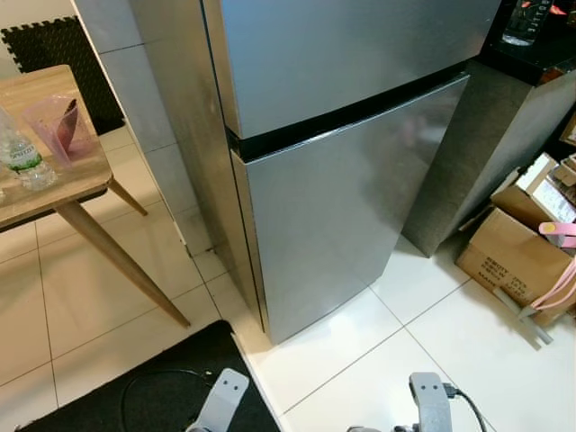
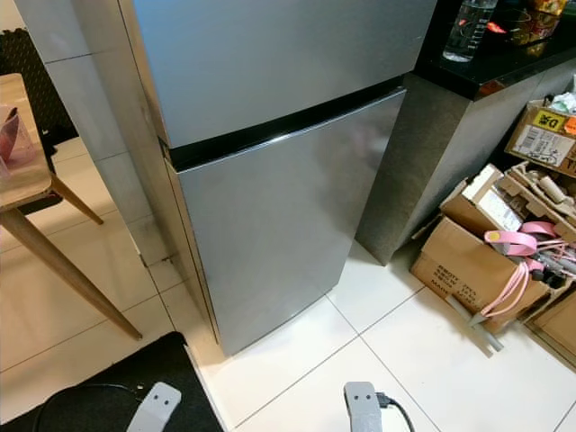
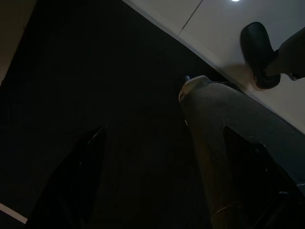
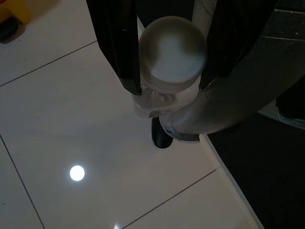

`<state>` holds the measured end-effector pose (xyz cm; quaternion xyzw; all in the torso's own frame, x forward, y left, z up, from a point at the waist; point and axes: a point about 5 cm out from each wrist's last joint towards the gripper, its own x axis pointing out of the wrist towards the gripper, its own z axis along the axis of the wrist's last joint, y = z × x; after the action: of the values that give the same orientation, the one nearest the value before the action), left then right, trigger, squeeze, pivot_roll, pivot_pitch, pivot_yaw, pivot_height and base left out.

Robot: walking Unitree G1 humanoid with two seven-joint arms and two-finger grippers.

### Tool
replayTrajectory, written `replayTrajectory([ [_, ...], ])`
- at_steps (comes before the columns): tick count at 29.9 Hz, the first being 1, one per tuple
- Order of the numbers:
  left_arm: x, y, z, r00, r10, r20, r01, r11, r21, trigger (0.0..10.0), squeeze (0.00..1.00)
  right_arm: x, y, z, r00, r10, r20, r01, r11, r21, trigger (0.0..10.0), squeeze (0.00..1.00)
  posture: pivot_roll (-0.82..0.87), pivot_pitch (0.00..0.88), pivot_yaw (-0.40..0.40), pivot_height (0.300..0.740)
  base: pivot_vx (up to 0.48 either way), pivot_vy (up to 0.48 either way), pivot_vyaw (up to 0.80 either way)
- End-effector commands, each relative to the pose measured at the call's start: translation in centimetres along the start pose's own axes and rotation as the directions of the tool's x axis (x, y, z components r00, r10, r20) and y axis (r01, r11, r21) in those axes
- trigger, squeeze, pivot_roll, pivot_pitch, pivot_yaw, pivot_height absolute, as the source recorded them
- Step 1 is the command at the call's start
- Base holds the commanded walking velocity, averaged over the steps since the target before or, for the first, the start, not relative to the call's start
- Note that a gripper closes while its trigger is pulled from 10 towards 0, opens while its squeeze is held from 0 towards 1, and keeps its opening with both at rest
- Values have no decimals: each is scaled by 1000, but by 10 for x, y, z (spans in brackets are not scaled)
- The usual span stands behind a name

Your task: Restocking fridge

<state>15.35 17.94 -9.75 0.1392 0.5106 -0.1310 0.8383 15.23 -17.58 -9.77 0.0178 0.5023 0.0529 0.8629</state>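
Note:
A silver two-door fridge (image 1: 342,216) stands right in front of me with both doors closed. My right gripper (image 4: 169,87) hangs low over the white floor tiles and is shut on a clear bottle with a white cap (image 4: 171,47), which its black fingers (image 4: 119,43) clamp just below the cap. The left gripper (image 3: 163,129) hangs in shade above the black mat (image 1: 162,387), open, with nothing held. The silver ends of both arms (image 1: 220,400) show at the lower edge of the eye views.
A wooden table (image 1: 81,175) at the left carries a water bottle (image 1: 20,153) and a pink cup (image 1: 58,126). Cardboard boxes (image 1: 513,256) crowd the floor at the right. A dark counter (image 2: 504,63) beside the fridge holds another bottle (image 2: 468,27).

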Motion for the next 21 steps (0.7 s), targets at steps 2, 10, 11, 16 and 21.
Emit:
replayTrajectory([
  [2, -1, -5, -10, 999, -20, -41, 20, 1000, 9, 10000, 0, 0, 6, -8, 999, 20, -31, -20, 1000, 21, 10000, 0, -25, 72, -3, 740, 0, 0, 0],
  [10, 0, -4, -8, 999, -18, -36, 19, 1000, 4, 10000, 0, 0, 6, -6, 999, 20, -26, -20, 1000, 18, 10000, 0, -29, 69, -5, 740, 0, 0, 0],
  [11, 0, -4, -8, 999, -19, -36, 19, 1000, 3, 10000, 0, 0, 6, -6, 999, 20, -26, -19, 1000, 17, 10000, 0, -30, 69, -4, 740, 0, 0, 0],
  [16, 0, -4, -8, 999, -19, -35, 19, 1000, 6, 10000, 0, 0, 6, -6, 999, 19, -26, -19, 1000, 20, 10000, 0, -29, 72, -2, 740, 0, 0, 0],
  [21, 0, -4, -8, 999, -19, -36, 19, 1000, 4, 10000, 0, 0, 6, -6, 999, 20, -26, -20, 1000, 18, 10000, 0, -30, 71, -2, 740, 0, 0, 0],
])
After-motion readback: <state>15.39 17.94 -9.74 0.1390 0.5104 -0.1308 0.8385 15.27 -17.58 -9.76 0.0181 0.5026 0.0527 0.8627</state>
